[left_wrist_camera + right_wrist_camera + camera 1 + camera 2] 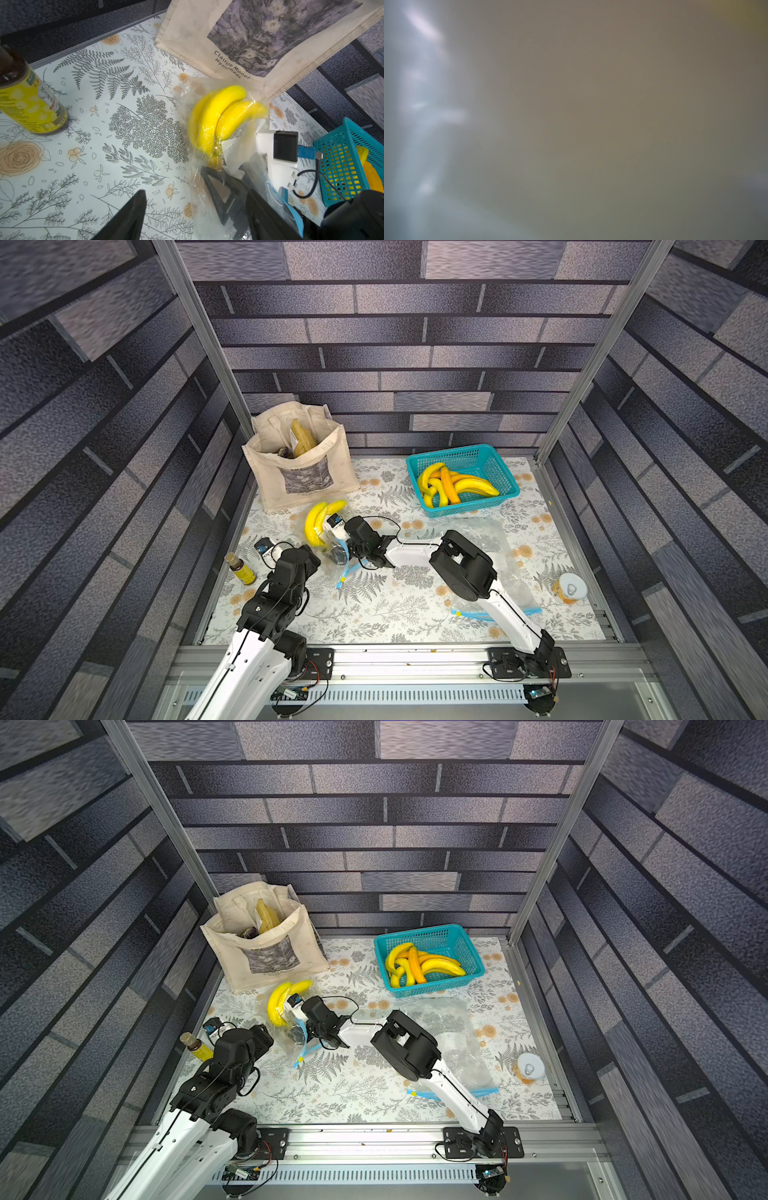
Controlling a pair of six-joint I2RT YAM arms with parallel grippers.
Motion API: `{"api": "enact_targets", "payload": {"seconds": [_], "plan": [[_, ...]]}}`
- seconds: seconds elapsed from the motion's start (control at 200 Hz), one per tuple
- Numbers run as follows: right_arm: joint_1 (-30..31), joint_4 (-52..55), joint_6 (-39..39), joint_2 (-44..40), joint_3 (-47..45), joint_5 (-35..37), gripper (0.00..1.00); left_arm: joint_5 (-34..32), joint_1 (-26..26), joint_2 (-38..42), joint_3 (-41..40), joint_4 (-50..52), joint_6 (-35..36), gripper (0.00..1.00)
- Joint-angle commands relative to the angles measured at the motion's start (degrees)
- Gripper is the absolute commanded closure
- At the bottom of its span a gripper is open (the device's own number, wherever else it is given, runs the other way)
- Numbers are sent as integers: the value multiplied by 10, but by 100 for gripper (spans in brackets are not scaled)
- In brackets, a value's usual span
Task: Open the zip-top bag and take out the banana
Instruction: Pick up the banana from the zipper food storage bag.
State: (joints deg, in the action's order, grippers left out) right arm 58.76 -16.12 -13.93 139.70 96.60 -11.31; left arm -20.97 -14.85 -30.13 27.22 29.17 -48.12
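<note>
Left wrist view: banana [216,118] bunch inside clear zip-top bag [187,91], just beside tote bag [187,37] near table [104,145] far-left corner. Right gripper [222,187] inside bag mouth, veiled by plastic, jaws about half open. Left gripper [195,193] spread wide at bag's side. Bottle [31,99] at left edge, basket [453,451] of bananas at far edge, can [570,588] at right edge, second bag [498,539] under right arm.

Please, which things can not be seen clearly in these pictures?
1. Right wrist view: only blur; nothing is recognizable.
2. Left wrist view: the right hand is inside the zip-top bag, veiled by crumpled plastic; whether it grips the banana is unclear.
3. Left wrist view: the left hand is cut off by the picture's edge; only two spread fingers show.
4. Both top views: the walls of the tote bag hide most of its contents.
</note>
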Motion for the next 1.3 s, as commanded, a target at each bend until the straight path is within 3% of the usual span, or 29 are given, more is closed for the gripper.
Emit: {"api": "enact_targets", "payload": {"seconds": [0.0,0.125,0.28,0.411,0.561,0.776,0.942,1.292], "plan": [[3,30,15,29,15,18,63,107,50,-11,-27,-28,21,23],[2,36,18,44,37,19,73,150,91,-21,-38,-42,30,23],[2,36,17,35,21,29,88,152,107,-5,-35,-26,40,23],[2,8,11,-25,-60,17,90,159,117,-5,-39,-27,49,23],[1,-4,22,-152,-211,-33,91,178,132,-30,-50,-57,75,24],[-17,31,50,-300,-348,-154,92,284,198,-110,-74,-178,85,23],[-25,38,62,-330,-391,-166,93,306,199,-200,-66,-248,107,23],[-51,-18,42,-335,-430,-143,94,370,199,-206,-92,-287,74,23]]}}
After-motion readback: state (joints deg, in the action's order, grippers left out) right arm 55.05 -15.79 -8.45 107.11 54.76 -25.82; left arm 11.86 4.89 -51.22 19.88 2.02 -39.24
